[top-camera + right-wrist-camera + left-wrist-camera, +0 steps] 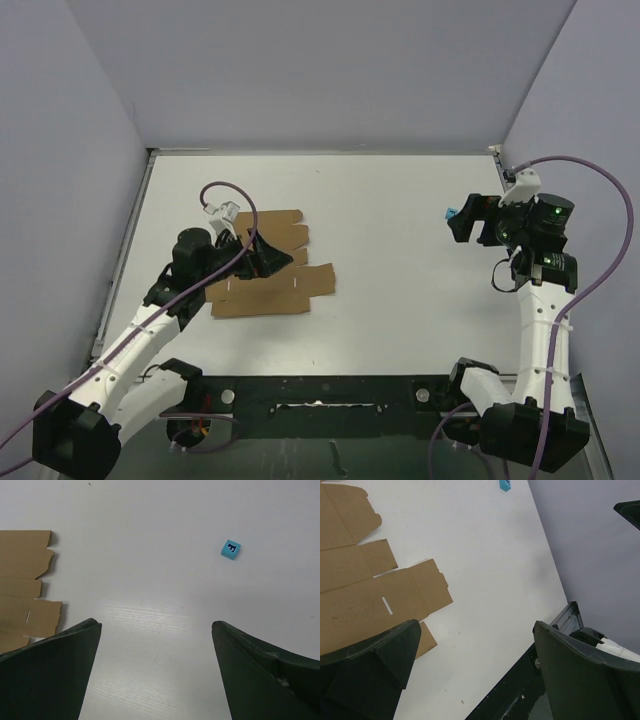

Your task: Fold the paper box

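- The paper box (270,278) is laid flat and unfolded on the surface (400,300), left of centre in the top view.
- The left claw (476,625) and the right claw (155,624) are spread wide, with nothing held.
- The card is judged light and stiff; an outer flap edge is best taken.

Bright, even light from overhead falls on a white desk (400,250). The paper box (290,290) casts only a thin, soft shadow. In the right wrist view a pale sheen of glare crosses the desk, and the right end effector (155,624), up close, is dark and slightly soft. The overhead view is sharp, dim at the bottom.
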